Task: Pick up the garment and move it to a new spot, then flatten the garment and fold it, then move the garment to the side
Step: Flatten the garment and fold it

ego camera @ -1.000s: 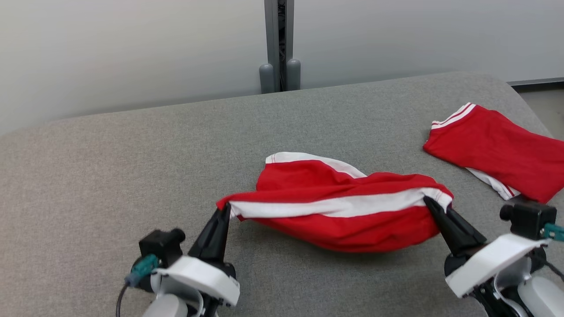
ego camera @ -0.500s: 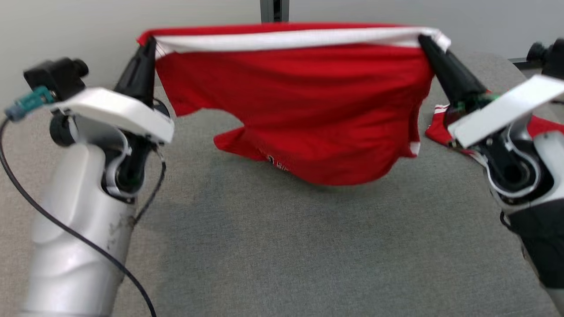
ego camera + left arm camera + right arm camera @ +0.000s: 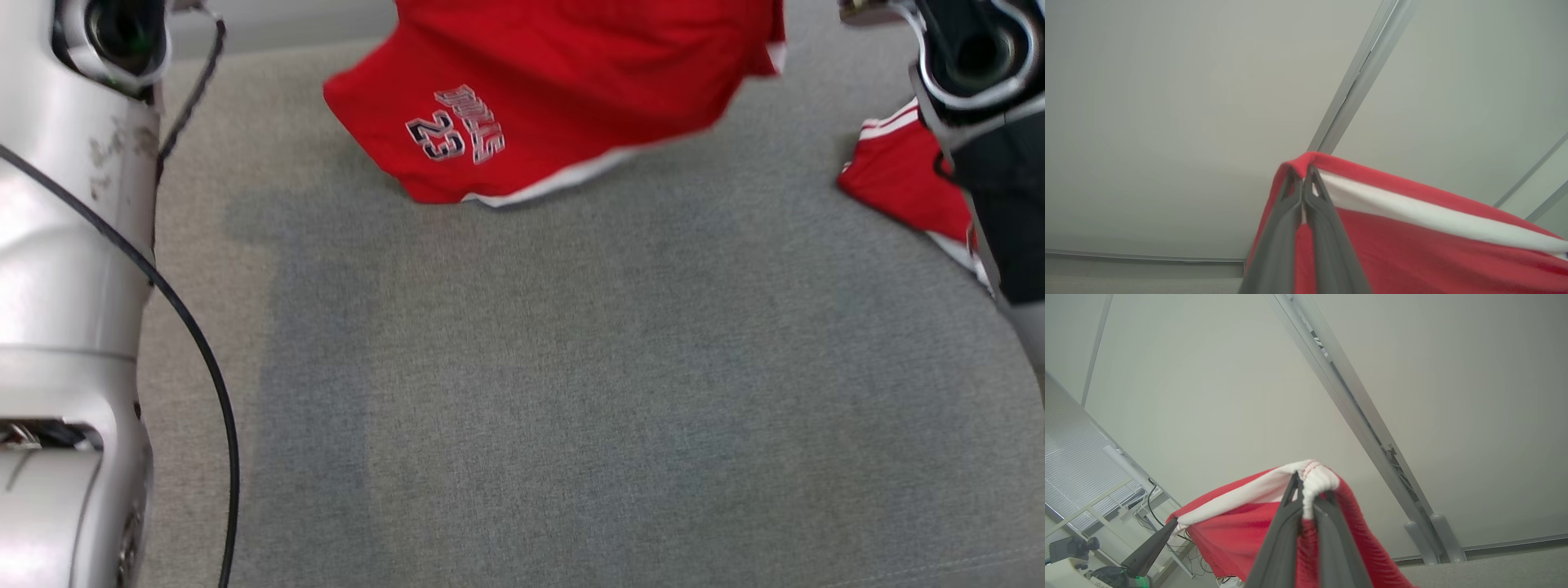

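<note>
Head view: red garment [image 3: 571,73] hangs over the grey surface [image 3: 571,392], lower hem close to it.
Its white band is stretched between left gripper [image 3: 1303,175] and right gripper [image 3: 1308,494], each pinching a corner with fingers pressed together. The print reads 23. Another red piece [image 3: 906,171] lies at right.

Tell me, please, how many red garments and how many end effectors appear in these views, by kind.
Red garments: 2, the shorts printed 23 and a second red garment lying to the right.
End effectors: 2, the left end effector and the right end effector, both shut on the shorts.
Total: 4
</note>
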{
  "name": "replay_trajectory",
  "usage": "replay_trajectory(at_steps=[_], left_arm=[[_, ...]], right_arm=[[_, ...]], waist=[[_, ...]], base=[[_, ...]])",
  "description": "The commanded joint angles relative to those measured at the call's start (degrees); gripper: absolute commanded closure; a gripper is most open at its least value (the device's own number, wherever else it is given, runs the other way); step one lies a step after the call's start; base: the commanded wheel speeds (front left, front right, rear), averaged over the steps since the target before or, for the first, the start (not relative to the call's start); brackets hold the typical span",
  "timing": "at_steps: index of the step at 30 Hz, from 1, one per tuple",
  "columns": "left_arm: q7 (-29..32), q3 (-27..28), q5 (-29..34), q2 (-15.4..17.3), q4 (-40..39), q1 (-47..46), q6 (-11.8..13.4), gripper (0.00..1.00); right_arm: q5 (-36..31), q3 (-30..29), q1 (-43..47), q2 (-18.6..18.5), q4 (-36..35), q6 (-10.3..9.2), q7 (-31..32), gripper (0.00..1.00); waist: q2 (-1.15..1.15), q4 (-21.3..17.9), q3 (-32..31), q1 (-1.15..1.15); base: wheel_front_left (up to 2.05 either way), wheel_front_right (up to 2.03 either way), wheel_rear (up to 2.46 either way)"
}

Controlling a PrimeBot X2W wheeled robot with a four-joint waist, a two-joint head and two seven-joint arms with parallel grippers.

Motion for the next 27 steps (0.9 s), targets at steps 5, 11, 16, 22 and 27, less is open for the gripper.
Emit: replay_trajectory(at_steps=[5, 11, 16, 22, 27], left_arm=[[-2.39, 0.12, 0.61, -0.10, 5.79, -8.34, 0.39, 1.00], [-8.31, -0.45, 1.26, -2.25, 11.19, -17.24, -0.45, 1.00], [-17.87, 0.02, 1.10, -3.46, 13.25, -22.36, -2.00, 1.00], [-22.65, 0.08, 1.75, -4.07, 15.06, -25.22, -4.11, 1.00], [-23.01, 1.83, 2.68, -4.14, 12.94, -24.79, -5.38, 1.00]], right_arm=[[-1.77, 1.16, -9.21, 1.96, 7.76, 0.03, -2.70, 1.00], [-5.73, 4.13, -18.12, 4.80, 14.17, 0.04, -10.77, 1.00], [-9.79, 4.55, -23.47, 5.78, 17.73, 0.03, -17.20, 1.00], [-21.14, -5.99, -23.15, 4.85, 12.23, 0.02, -17.57, 1.00], [-29.17, -13.61, -18.57, 6.66, 4.53, 0.02, -17.59, 1.00]], waist=[[0.00, -0.05, 6.73, 0.00], [0.00, 0.36, 10.72, 0.00], [0.00, 0.69, 14.41, 0.00], [0.00, 1.74, 17.87, 0.00], [0.00, 2.43, 20.84, 0.00]], base=[[0.00, 0.00, 0.00], [0.00, 0.00, 0.00], [0.00, 0.00, 0.00], [0.00, 0.00, 0.00], [0.00, 0.00, 0.00]])
